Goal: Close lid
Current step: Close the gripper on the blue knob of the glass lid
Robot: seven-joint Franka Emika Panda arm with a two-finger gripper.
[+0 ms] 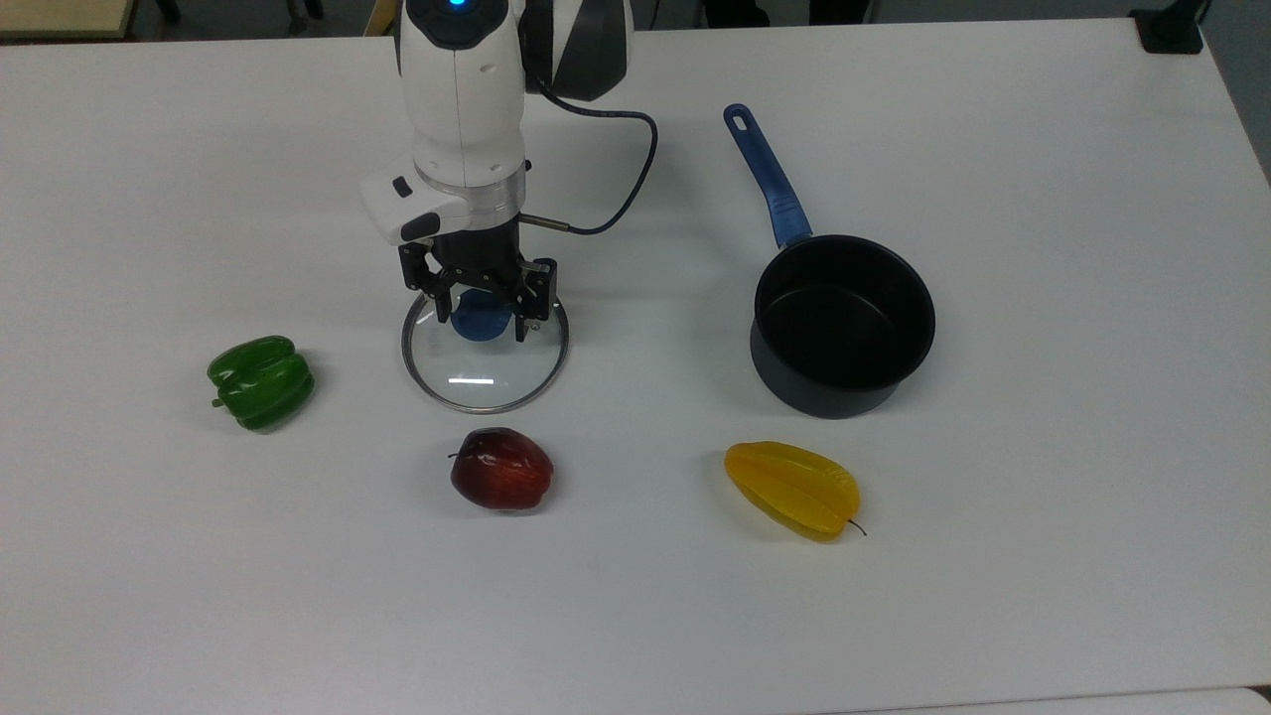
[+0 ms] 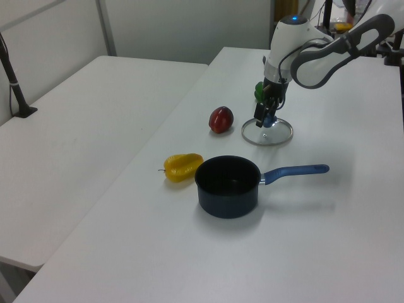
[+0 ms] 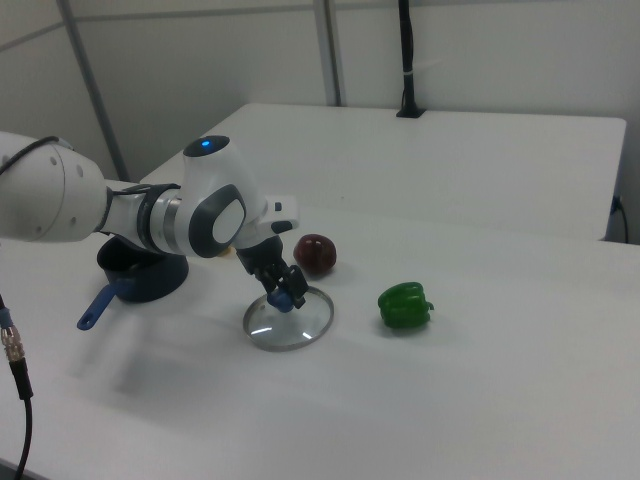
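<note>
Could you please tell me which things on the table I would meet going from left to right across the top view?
Green pepper → lid, with the gripper over its knob → red apple → yellow starfruit → pot.
</note>
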